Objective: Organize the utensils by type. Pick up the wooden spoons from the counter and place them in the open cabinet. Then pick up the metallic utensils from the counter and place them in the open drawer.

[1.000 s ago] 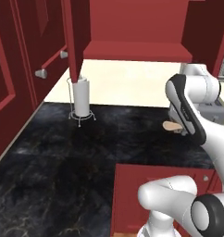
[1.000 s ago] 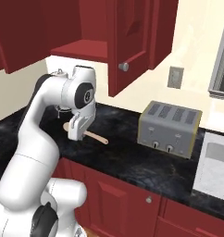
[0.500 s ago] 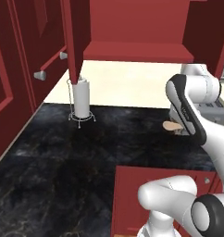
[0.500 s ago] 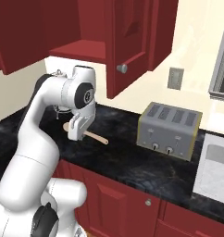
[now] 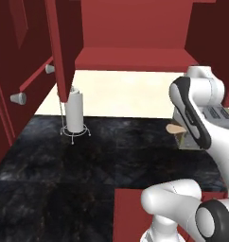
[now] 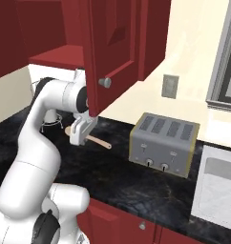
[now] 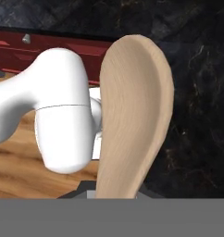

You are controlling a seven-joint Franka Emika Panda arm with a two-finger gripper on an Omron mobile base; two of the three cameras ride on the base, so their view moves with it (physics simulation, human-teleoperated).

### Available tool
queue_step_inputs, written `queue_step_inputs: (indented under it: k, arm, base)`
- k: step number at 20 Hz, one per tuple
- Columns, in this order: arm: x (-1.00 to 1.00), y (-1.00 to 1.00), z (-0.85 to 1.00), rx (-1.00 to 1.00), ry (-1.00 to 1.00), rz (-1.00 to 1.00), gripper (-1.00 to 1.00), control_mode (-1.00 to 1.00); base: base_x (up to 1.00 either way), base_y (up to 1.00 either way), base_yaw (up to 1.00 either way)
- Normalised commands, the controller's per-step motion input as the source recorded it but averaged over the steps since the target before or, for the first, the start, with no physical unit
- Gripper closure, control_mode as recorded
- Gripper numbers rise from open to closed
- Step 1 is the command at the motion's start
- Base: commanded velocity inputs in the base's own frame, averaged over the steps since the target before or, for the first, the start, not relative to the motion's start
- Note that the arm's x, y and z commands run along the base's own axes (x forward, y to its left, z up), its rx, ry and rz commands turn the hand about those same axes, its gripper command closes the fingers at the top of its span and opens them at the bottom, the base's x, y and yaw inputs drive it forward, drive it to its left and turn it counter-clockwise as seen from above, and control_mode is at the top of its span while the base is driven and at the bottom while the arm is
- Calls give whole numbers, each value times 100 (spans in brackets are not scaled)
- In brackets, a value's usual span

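Wooden spoon (image 7: 134, 115): light tan, smooth matte grain, oval bowl, straight handle (image 6: 99, 141). Clamped in nearly closed jaws, raised above the worktop (image 6: 112, 176), black stone with grey veining. Beyond the jaws: red open cabinet (image 5: 130, 59); beside them: brushed-metal boxy toaster (image 6: 163, 150).

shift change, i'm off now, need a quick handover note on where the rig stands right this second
Tool: shut on the wooden spoon, held above the counter.
Spoon: handle sticks out to the right of the tool in the right base view; its bowl shows past the arm in the left base view.
Open cabinet: above, red shelf bare where it can be seen.
Done: spoon picked up.
Left: place it in the cabinet, then put the metallic utensils in the drawer.
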Motion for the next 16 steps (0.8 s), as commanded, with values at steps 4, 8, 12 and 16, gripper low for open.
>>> queue_step_inputs:
  k: [4, 8, 12, 16]
  arm:
    - [0, 0, 0, 0, 0, 0, 100, 100]
    - [0, 0, 0, 0, 0, 0, 100, 100]
    - [0, 0, 0, 0, 0, 0, 100, 100]
    - [0, 0, 0, 0, 0, 0, 100, 100]
  base:
    - [30, 22, 0]
    - [2, 7, 0]
    - [0, 0, 0]
    - [0, 0, 0]
